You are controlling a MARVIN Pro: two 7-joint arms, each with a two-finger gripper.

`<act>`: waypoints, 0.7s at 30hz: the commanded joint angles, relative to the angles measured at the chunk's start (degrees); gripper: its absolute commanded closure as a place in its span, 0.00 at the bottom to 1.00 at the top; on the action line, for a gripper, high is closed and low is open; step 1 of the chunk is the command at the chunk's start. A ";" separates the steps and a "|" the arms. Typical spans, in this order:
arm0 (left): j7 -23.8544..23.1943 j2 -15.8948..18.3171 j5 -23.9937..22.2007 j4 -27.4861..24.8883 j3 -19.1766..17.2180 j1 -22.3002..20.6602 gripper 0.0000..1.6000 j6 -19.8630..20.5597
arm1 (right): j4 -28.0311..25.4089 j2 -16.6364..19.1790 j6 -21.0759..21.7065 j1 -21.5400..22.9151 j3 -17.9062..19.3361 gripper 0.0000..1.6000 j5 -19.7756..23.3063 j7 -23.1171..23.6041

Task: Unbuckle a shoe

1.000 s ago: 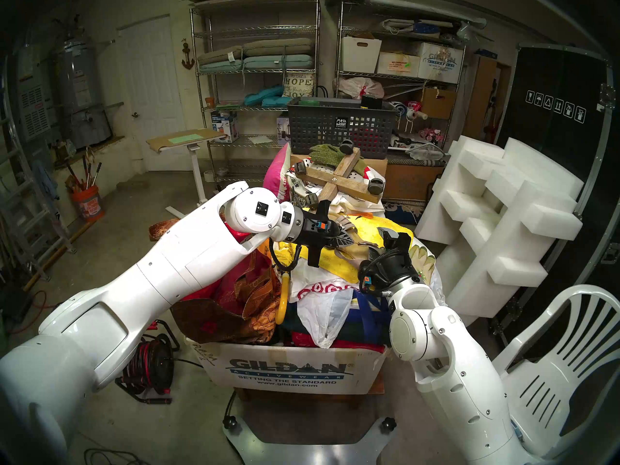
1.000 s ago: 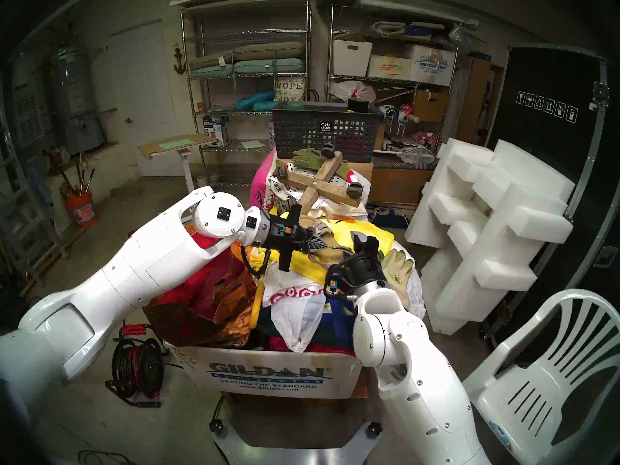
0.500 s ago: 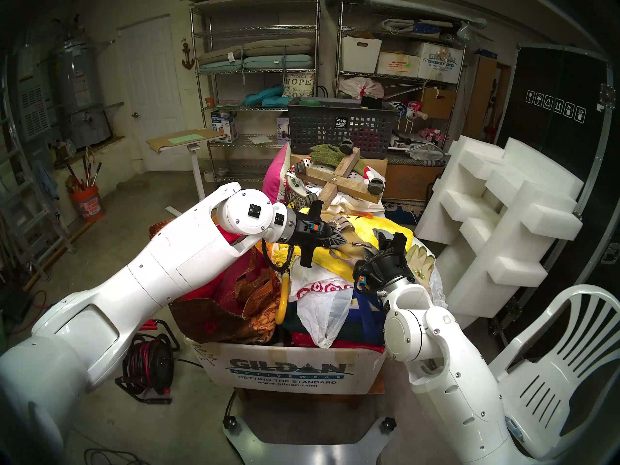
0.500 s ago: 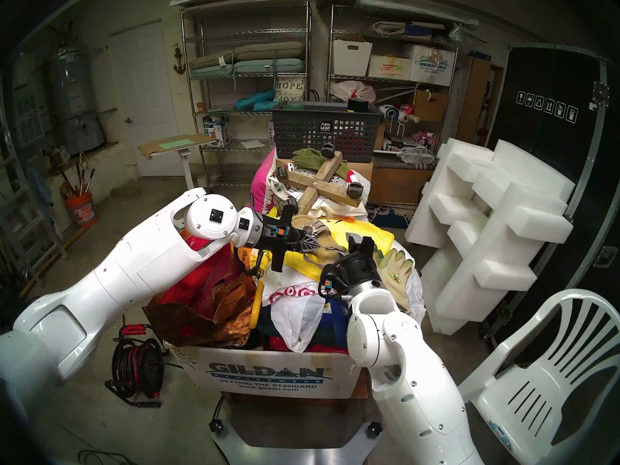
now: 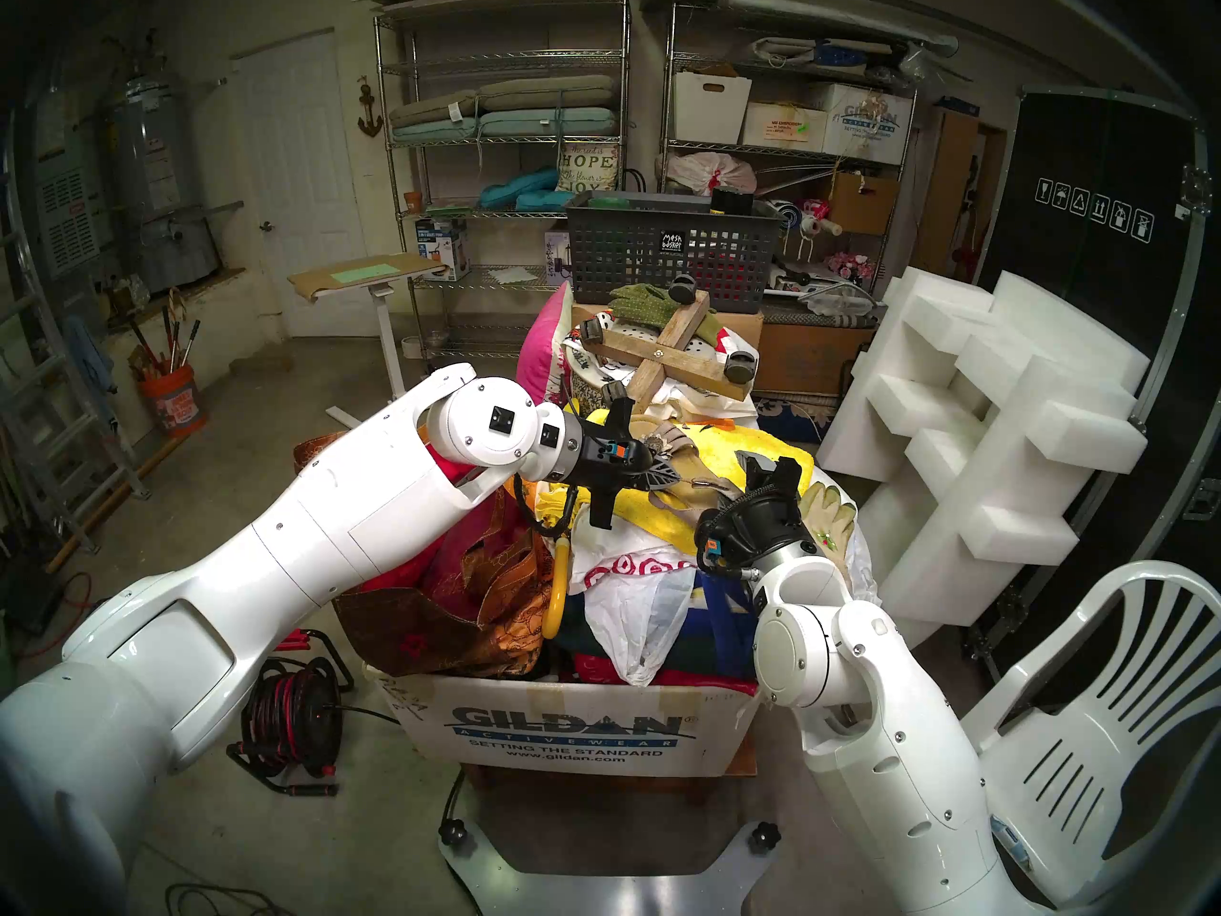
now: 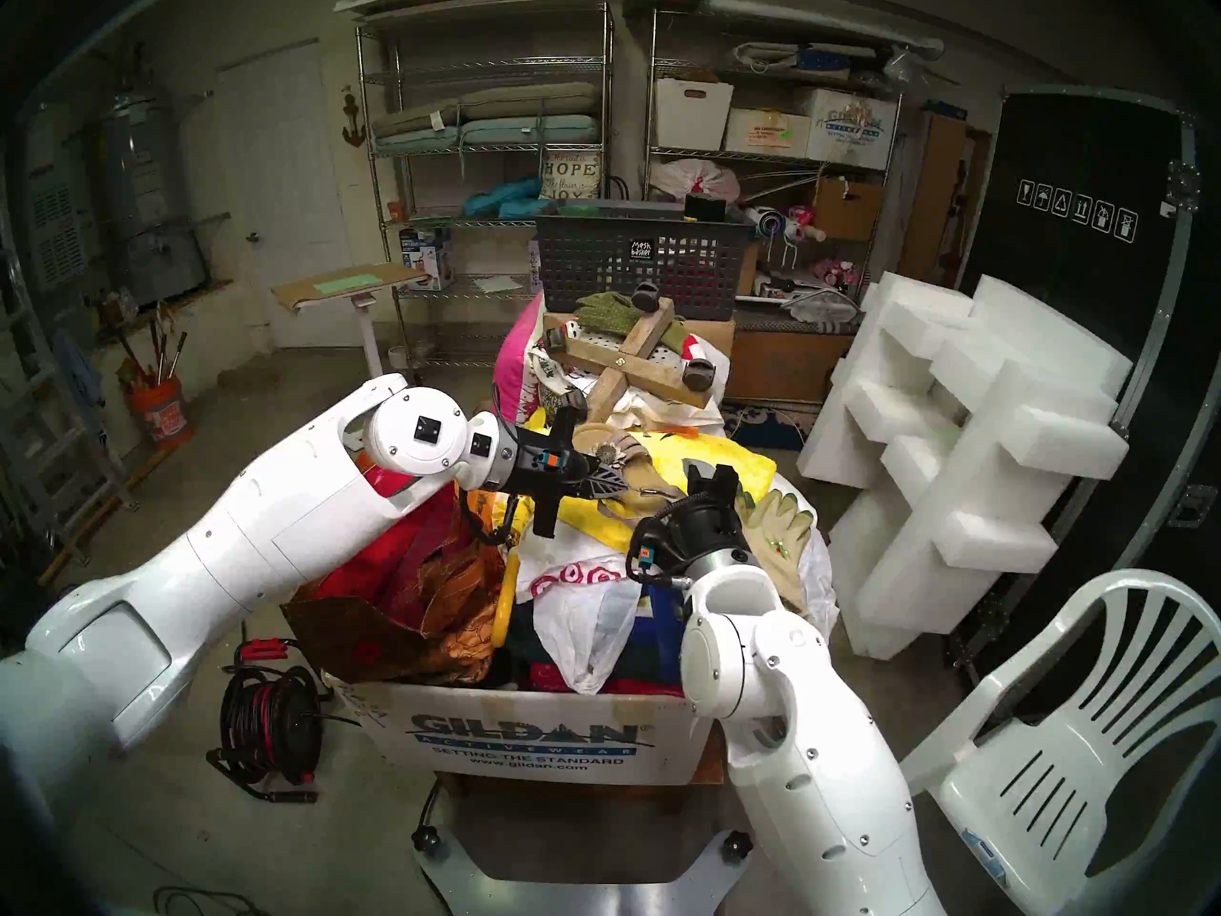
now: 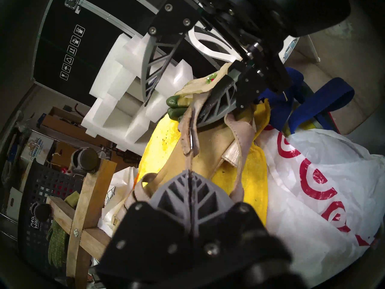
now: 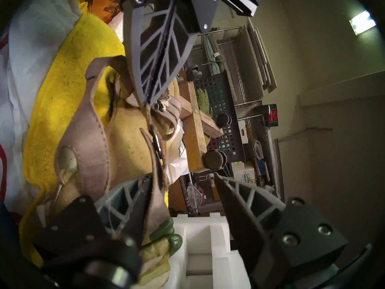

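A: Leather, thin and tan: that is what the left gripper [image 7: 190,173] has between its 2 fingers, which are pressed together on the end of the ankle strap [image 7: 188,157] of the sandal [image 7: 210,146].

B: And the sandal itself?

A: It lies just beyond those fingertips, on a yellow towel [image 7: 158,144] on top of the heaped Gildan carton [image 5: 575,729]. The strap runs from the left fingertips straight toward the right gripper [image 8: 183,178], with the metal buckle [image 7: 191,139] between the 2 grippers.

B: What is the right one doing?

A: Its 2 fingers stand spread. The strap's loop lies against the inner face of 1 finger [image 8: 133,199]; the other finger is well apart from it, so nothing is pinched there.

B: How will the sandal handle?

A: My guess: the strap is soft, limp and light, so it will fold or twist rather than push. It looks suede-like, so grip should be fair, but it is narrow and could slide out of a flat pinch. The wedge body seems stiffer and heavier, yet it sits on loose cloth and may drag along when the strap is pulled.

B: Where should it be taken, then?

A: I would keep the left pinch on the free end and have the right fingers close on the strap just beside the buckle, on their own side of it, so the tongue can be backed out.
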 commanded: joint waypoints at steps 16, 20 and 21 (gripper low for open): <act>0.68 4.18 0.12 -0.41 -1.68 0.58 1.00 0.84 | 0.08 -0.32 0.24 2.35 3.16 0.38 0.38 0.94; 1.88 2.67 -1.51 -0.37 -2.91 0.60 1.00 0.42 | -0.01 -0.29 0.00 2.29 3.11 0.37 0.36 1.08; 1.92 2.29 -2.33 -0.66 -3.33 0.56 1.00 0.19 | -0.07 -0.32 -0.02 2.25 3.04 0.36 0.33 1.10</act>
